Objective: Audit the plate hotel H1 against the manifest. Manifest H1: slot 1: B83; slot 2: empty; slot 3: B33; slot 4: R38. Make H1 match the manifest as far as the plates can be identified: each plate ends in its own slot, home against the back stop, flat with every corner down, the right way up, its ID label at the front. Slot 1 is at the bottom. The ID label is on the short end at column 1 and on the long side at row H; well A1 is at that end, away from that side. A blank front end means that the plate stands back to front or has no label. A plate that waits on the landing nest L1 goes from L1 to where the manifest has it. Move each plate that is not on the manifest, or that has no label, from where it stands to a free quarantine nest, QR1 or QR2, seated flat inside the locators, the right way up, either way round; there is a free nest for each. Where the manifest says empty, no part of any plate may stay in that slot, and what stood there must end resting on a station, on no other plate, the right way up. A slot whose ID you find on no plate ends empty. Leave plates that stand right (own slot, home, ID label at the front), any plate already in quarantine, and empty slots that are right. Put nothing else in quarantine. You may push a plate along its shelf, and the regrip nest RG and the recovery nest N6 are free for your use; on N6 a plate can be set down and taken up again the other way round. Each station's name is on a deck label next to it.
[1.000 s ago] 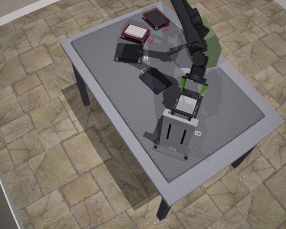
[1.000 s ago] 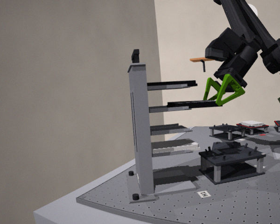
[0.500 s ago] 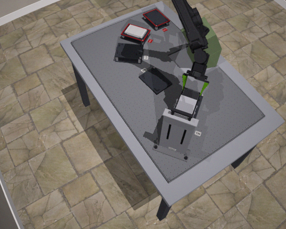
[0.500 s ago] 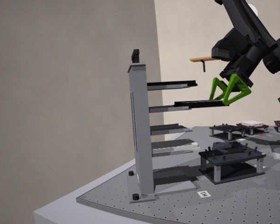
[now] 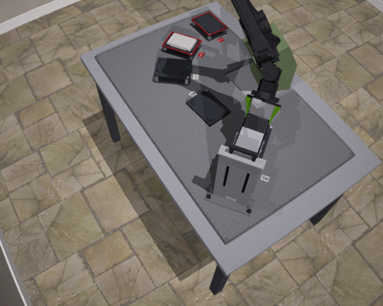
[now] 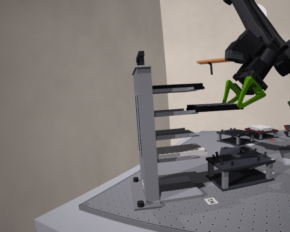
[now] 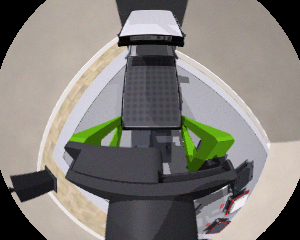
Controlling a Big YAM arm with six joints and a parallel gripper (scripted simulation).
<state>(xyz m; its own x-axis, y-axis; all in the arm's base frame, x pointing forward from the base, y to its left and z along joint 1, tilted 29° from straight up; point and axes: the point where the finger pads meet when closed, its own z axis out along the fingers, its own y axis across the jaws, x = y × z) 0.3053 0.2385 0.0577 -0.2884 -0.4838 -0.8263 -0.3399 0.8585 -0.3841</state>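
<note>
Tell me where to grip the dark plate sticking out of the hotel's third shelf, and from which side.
Grip the dark plate across its two long sides near its outer short end, coming level from the hotel's open front. The plate lies flat, with only its inner end at the third shelf, and the hotel's back wall blocks the other side. The gripper holds it that way.
</note>
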